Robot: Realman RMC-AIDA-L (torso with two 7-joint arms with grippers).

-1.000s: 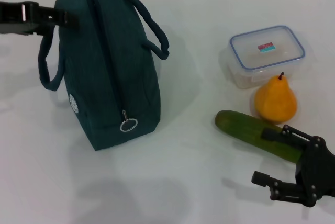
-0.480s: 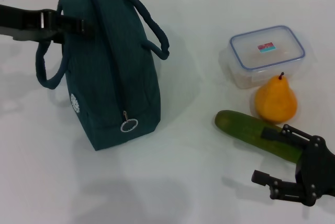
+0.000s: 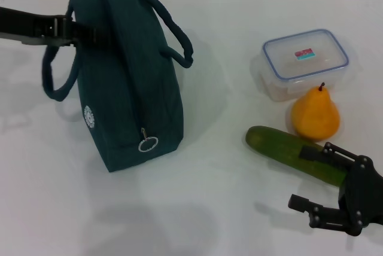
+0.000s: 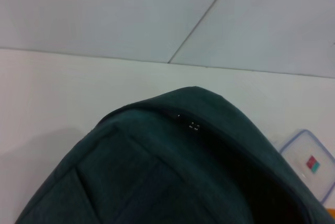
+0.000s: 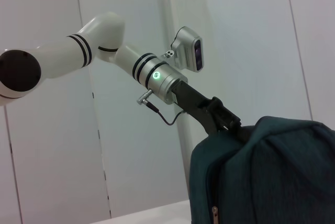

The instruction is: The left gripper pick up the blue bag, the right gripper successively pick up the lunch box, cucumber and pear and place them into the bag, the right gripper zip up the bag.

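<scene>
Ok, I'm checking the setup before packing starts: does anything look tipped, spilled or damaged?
Nothing stands out. The dark teal fabric bag stands upright and unzipped, the left gripper at its top. The clear blue-rimmed lunch box, orange-yellow pear and dark green cucumber lie intact beside the open right gripper.

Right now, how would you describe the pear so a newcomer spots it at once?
Start from the blue bag on the robot's left and look across the white table to the cluster on the right. The pear sits between the lunch box and the cucumber, the only orange-yellow, dark-stemmed item.
</scene>
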